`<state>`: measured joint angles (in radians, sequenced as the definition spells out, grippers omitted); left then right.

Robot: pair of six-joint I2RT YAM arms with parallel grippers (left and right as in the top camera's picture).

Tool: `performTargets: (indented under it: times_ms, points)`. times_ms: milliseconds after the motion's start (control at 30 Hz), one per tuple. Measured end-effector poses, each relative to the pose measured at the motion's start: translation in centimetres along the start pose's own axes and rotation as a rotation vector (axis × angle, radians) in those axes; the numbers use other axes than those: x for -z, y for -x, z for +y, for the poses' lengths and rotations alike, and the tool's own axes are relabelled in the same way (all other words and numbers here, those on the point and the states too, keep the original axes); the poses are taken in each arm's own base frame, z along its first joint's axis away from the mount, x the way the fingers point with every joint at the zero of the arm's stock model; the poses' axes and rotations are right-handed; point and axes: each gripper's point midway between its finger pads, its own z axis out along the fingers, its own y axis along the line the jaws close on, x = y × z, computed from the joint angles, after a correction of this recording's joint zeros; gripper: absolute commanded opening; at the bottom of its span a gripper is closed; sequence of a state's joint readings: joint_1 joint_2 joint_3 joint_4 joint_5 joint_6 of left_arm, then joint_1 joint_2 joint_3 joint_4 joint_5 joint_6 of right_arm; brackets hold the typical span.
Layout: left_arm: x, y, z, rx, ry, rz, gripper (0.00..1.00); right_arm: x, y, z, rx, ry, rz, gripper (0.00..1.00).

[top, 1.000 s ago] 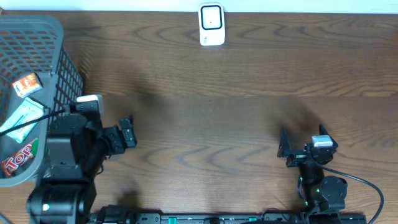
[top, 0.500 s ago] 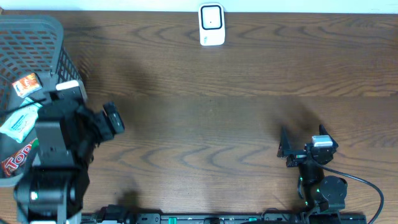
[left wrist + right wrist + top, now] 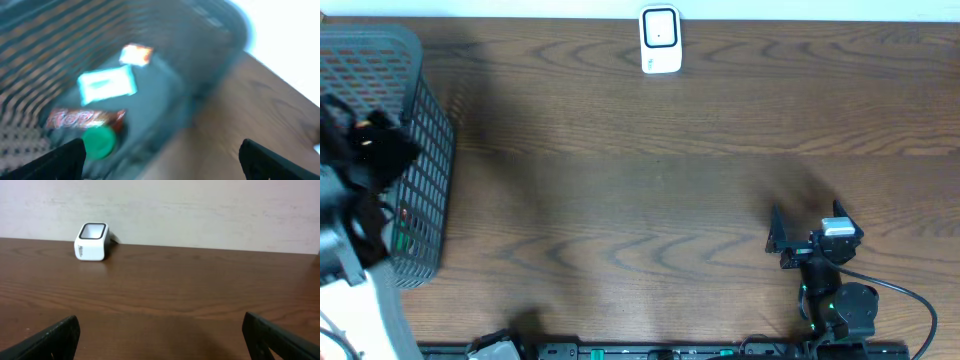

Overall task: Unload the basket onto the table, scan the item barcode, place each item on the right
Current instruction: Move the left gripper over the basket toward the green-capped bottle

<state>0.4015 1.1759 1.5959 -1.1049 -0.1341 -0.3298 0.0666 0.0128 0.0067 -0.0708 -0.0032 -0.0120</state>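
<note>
Left end effector [image 3: 162, 156] — now over basket [image 3: 428, 170]

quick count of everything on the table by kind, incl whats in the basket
basket: 1
scanner: 1
flat packets in the basket: 2, the orange and white packet and the white and teal packet
red wrapped bar: 1
green round item: 1
total: 6; the view into the basket is blurred, so more could be hidden

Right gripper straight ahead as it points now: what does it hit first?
Looks free: the right gripper faces bare table as far as the wall; the white scanner stands left of that line, though depth is unclear.
</note>
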Motion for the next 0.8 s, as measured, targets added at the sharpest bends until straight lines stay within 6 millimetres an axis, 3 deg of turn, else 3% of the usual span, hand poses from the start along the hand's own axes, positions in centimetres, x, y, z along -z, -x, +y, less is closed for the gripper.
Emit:
performTargets:
  times_ms: [133, 267, 800]
  points:
    - [-2.8, -1.0, 3.8, 0.153, 0.141, 0.107, 0.98, 0.0, 0.0, 0.0, 0.000, 0.000, 0.000, 0.99]
    - [-4.9, -1.5, 5.6, 0.274, 0.218, 0.167, 0.98, 0.0, 0.0, 0.0, 0.000, 0.000, 0.000, 0.99]
    - [-10.1, -3.0, 5.7, 0.348, 0.278, 0.290, 0.98, 0.0, 0.0, 0.0, 0.000, 0.000, 0.000, 0.99]
